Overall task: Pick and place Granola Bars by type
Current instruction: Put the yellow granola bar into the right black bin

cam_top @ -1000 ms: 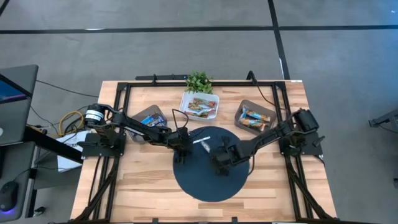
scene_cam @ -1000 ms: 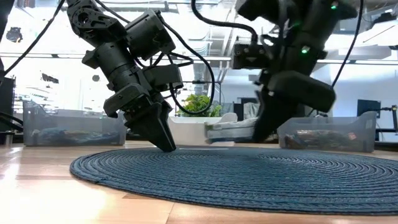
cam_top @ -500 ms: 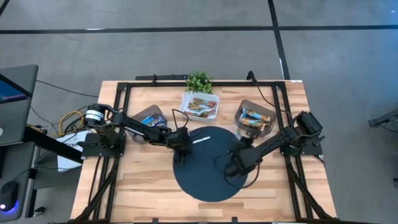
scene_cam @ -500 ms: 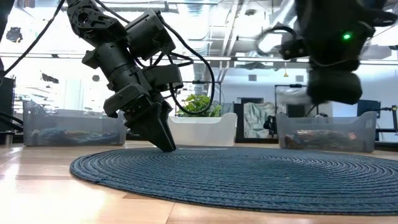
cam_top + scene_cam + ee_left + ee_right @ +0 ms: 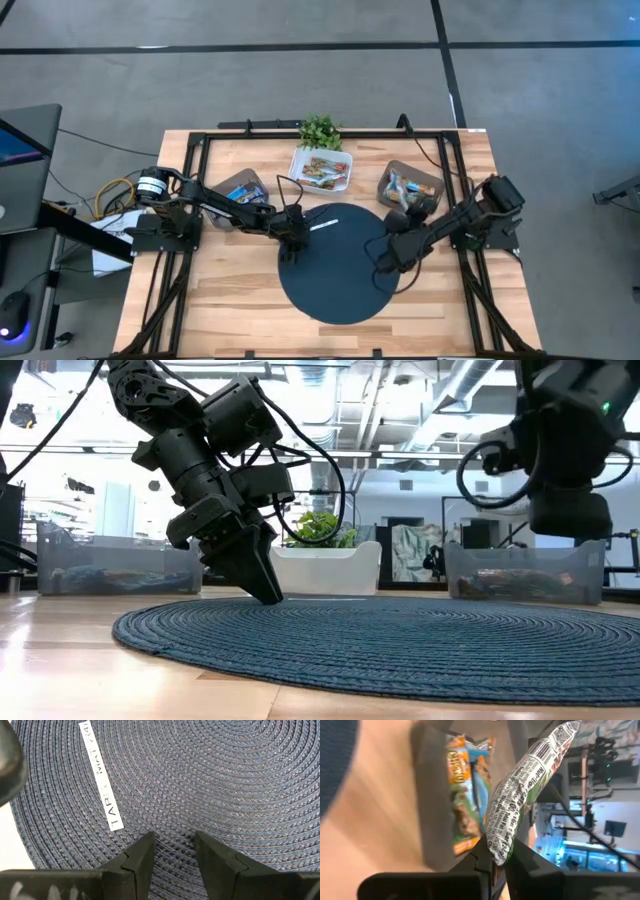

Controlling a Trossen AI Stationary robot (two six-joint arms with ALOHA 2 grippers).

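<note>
- One granola bar [image 5: 520, 795] is pinched at its lower end by the right pincer [image 5: 495, 865]; the bar stands up from the fingertips and shows its white printed back with a barcode.
- In the high view this right pincer [image 5: 398, 232] is at the right edge of the round blue mat [image 5: 335, 290], just beside the grey bin [image 5: 431, 182] that is right of the mat and holds orange and blue bars [image 5: 400, 190].
- The wrist view looks past the held bar to the wall of that bin [image 5: 432, 810] and the orange bars [image 5: 462, 790] inside it.
- I judge that the step in hand is to carry the bar to a bin of its type. To do it well, the pincer needs to stay pressed on the wrapper end, because the grip is on a thin edge and the bar can swing or slip.
- It is better to bring the bar fully over the bin opening, inside the wall, and low, before letting it go, so it does not fall on the table [image 5: 230, 300].
- The type should be checked: only the back of the wrapper shows, so I cannot tell if it matches this bin.
- The white tray [image 5: 297, 167] behind the mat holds more bars [image 5: 325, 172], and a second grey bin [image 5: 238, 181] is left of the mat.
- The left pincer [image 5: 172, 845] waits with its tips on the mat, fingers a little apart and holding nothing, beside a thin white strip [image 5: 100, 782].
</note>
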